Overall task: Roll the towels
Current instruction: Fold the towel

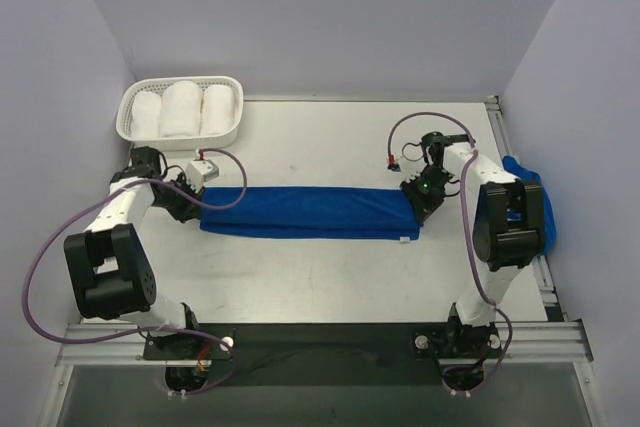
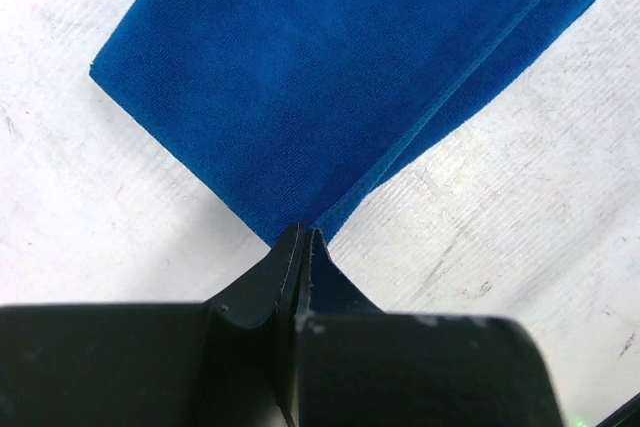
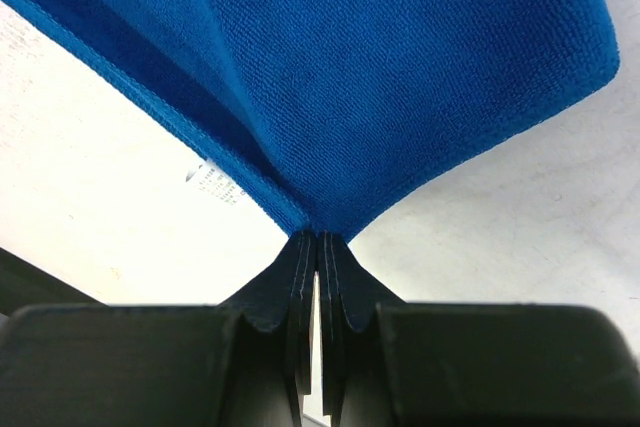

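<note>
A long royal-blue towel (image 1: pixel 305 210), folded into a narrow strip, lies stretched left to right across the middle of the table. My left gripper (image 1: pixel 192 203) is shut on the strip's left end, pinching a corner of the cloth (image 2: pixel 300 107) between its fingertips (image 2: pixel 285 259). My right gripper (image 1: pixel 418 201) is shut on the strip's right end, with the blue cloth (image 3: pixel 380 67) fanning out from its fingertips (image 3: pixel 300 252). A white care label (image 3: pixel 215 182) shows at the towel's near edge. A second blue towel (image 1: pixel 523 173) lies bundled at the table's right edge, behind the right arm.
A white plastic basket (image 1: pixel 180 134) at the back left holds three white towel rolls (image 1: pixel 181 107). Metal rails run along the table's right edge (image 1: pixel 545 287) and near edge. The enclosure walls rise close on the left, back and right.
</note>
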Controlling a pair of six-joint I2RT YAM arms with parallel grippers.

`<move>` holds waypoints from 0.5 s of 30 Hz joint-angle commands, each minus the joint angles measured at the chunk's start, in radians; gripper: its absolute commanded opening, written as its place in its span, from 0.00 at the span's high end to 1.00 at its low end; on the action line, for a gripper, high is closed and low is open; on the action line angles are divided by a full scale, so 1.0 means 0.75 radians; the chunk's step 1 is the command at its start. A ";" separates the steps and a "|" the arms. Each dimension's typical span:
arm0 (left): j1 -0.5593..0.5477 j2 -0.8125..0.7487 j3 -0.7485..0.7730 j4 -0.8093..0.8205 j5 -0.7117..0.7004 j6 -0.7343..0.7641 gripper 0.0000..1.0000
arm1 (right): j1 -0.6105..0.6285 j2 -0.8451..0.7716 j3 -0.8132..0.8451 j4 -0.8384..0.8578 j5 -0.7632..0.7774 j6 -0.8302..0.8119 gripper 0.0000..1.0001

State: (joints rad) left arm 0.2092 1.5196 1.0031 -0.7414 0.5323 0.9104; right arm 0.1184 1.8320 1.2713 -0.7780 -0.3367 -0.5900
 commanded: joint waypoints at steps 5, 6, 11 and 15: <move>0.011 0.035 -0.045 -0.024 0.012 0.056 1.00 | 0.000 -0.048 -0.051 -0.085 0.025 -0.072 1.00; 0.013 0.046 -0.047 -0.020 0.008 0.056 1.00 | 0.004 -0.042 -0.057 -0.083 0.030 -0.076 0.97; 0.011 0.048 -0.041 -0.061 -0.008 0.119 0.75 | 0.008 -0.074 -0.069 -0.110 0.034 -0.111 0.56; 0.022 0.007 0.024 -0.126 0.028 0.138 0.58 | -0.031 -0.115 0.015 -0.179 -0.030 -0.115 0.45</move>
State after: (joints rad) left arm 0.2119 1.5635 0.9676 -0.7830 0.5205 0.9730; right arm 0.1154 1.8175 1.2285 -0.8112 -0.3298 -0.6575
